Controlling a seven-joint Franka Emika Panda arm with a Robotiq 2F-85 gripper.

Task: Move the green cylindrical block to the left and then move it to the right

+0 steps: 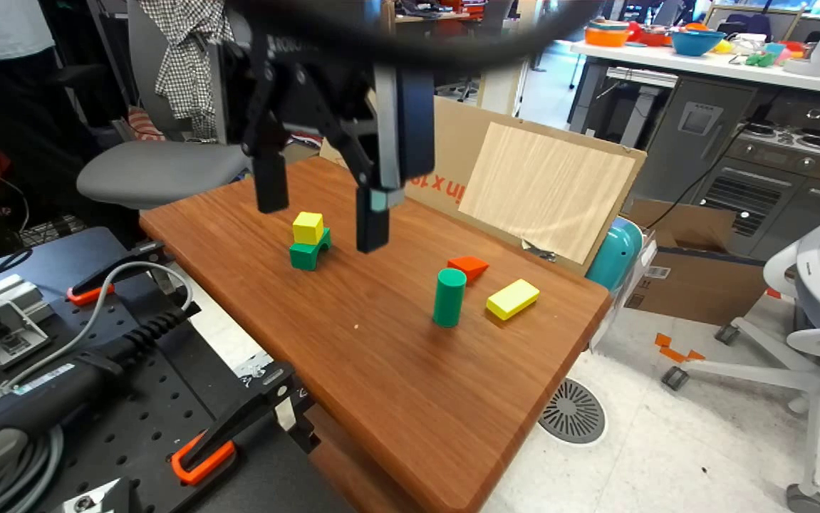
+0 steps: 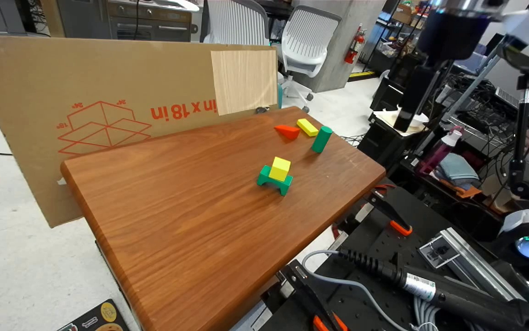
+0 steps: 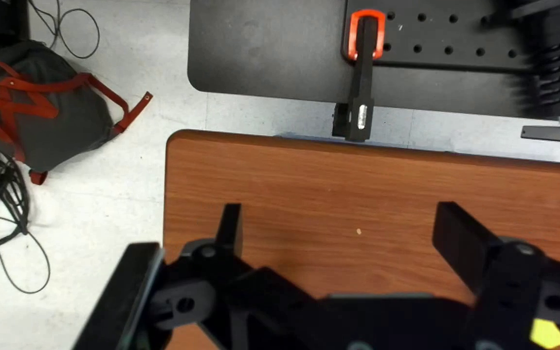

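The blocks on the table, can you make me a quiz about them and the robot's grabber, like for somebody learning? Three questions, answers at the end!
1. True or false: the gripper is holding a block.
2. What is the yellow cube sitting on?
3. Pick one: the green cylinder is (a) lying on its side, (b) standing upright on the table, (c) on top of the yellow cube.

Key: 1. False, it is open and empty. 2. The green arch. 3. b.
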